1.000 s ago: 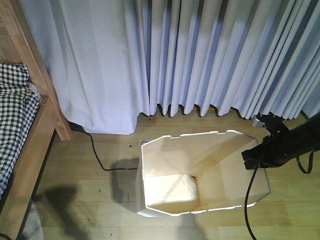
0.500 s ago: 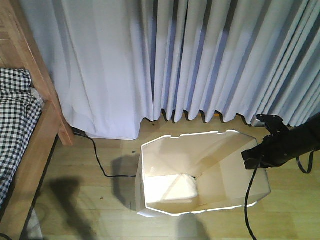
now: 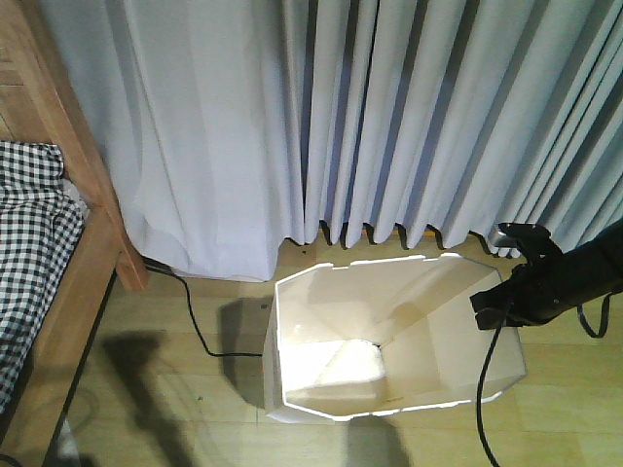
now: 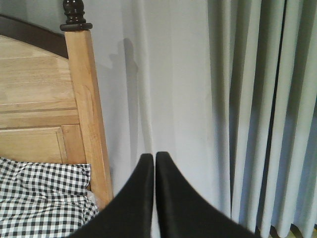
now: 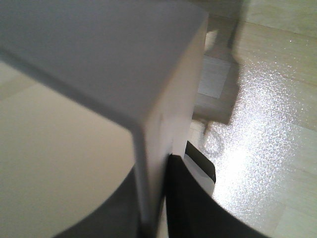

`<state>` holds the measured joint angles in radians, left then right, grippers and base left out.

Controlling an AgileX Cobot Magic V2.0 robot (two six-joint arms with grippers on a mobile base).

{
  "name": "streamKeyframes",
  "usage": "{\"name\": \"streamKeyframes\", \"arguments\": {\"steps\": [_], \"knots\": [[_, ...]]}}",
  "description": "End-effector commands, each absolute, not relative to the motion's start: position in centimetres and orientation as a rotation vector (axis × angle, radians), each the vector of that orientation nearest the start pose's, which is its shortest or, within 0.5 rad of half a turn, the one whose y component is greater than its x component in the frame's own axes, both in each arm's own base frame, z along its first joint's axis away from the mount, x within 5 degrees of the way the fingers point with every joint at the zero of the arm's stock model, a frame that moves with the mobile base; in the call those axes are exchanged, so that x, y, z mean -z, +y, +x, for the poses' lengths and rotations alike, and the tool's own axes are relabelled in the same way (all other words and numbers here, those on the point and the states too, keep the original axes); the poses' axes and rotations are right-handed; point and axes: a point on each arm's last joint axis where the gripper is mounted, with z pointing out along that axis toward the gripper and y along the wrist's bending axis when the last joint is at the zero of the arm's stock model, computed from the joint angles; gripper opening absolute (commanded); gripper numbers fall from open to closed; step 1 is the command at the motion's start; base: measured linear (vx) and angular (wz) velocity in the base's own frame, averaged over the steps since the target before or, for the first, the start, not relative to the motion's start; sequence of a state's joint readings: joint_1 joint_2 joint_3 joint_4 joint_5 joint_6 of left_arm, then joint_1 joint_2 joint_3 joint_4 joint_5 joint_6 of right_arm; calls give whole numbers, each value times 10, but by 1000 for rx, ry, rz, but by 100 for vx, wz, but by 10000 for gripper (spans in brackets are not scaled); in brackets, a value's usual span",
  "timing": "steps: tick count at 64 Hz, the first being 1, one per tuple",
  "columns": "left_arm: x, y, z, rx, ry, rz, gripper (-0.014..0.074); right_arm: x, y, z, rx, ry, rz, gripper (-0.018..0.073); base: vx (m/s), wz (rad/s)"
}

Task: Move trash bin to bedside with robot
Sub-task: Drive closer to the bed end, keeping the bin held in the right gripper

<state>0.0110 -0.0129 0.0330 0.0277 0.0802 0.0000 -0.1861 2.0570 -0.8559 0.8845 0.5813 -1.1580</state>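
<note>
Grip on: right pincer (image 3: 490, 307) pinching trash bin (image 3: 428, 321) wall; left pincer (image 4: 154, 166) pressed together, empty. Bin right of bed frame (image 3: 102, 219), near but apart; probably final nudge and release remain.

Slender black arm (image 3: 576, 276), trailing black cable (image 3: 478, 391)

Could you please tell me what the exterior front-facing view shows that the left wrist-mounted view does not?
Only the front-facing view shows the trash bin on the wooden floor, the right gripper clamped on its rim, and a black cable along the floor. Only the left wrist view shows the left gripper, its jaws together and holding nothing, plus the bedpost with its dark finial. Both show the curtain, the bed frame and the checkered bedding.
</note>
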Motion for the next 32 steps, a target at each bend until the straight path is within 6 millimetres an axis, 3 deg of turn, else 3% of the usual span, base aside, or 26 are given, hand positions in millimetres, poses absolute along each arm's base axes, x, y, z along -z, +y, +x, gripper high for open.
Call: {"name": "streamKeyframes", "arguments": {"steps": [1, 32], "knots": [[-199, 0, 56, -7, 1507, 0, -6, -86, -9, 310, -784, 2801, -207, -3, 6, -1], [-199, 0, 56, -7, 1507, 0, -6, -86, -9, 310, -784, 2801, -207, -3, 7, -1]]}}
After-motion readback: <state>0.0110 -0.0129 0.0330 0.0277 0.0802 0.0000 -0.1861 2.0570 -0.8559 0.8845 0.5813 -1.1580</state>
